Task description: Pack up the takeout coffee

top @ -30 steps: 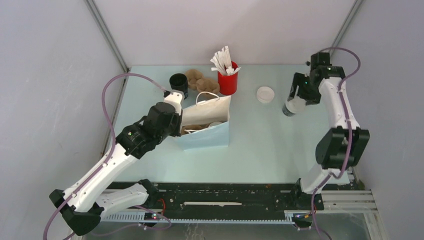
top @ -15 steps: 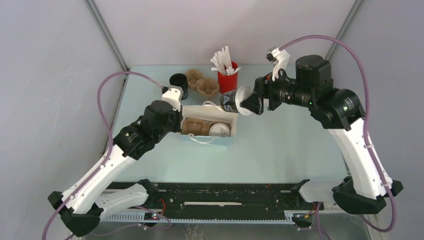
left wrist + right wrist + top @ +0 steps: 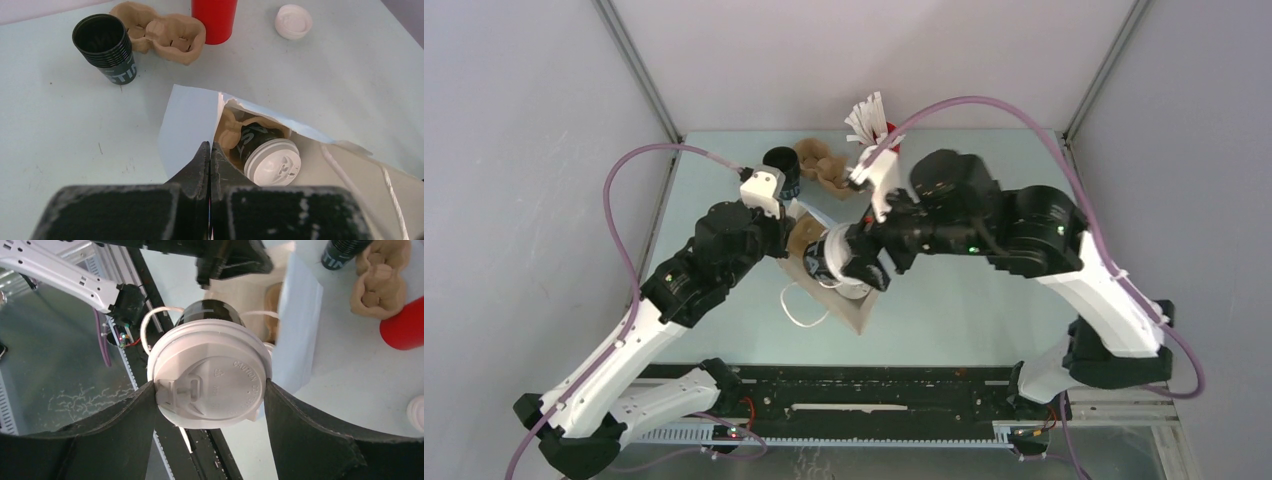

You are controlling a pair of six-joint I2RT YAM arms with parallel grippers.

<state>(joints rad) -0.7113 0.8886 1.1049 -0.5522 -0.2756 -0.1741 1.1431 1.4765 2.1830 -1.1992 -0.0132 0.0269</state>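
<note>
A white cord handle (image 3: 796, 306) loops out on the near side of the pale blue paper bag (image 3: 187, 120), which lies tipped over on the table (image 3: 60, 130) with its mouth open.

At that mouth the right gripper (image 3: 210, 386) holds the takeout coffee (image 3: 220, 365). Its fingers (image 3: 125, 420) are spread wide and press the rim of the white lid from both sides. The lid faces the wrist and the dark cup body points away, toward the bag's opening. Whether the cup's base is already past the bag's edge cannot be told.

On the bag's left side the left gripper (image 3: 210, 148) is pinched tight on the bag's upper paper wall, with no gap between the fingers.

Inside the bag a second lidded cup (image 3: 272, 161) sits in a brown cardboard tray (image 3: 227, 131).

Beyond the bag, well apart from it, stands a stack of black cups (image 3: 102, 45). Just beside it is an empty cardboard carrier (image 3: 165, 32), and then a red holder (image 3: 215, 17) with white sticks (image 3: 864, 112) fanning out of it. A loose white lid (image 3: 293, 21) lies flat on the table to the right of the holder.
</note>
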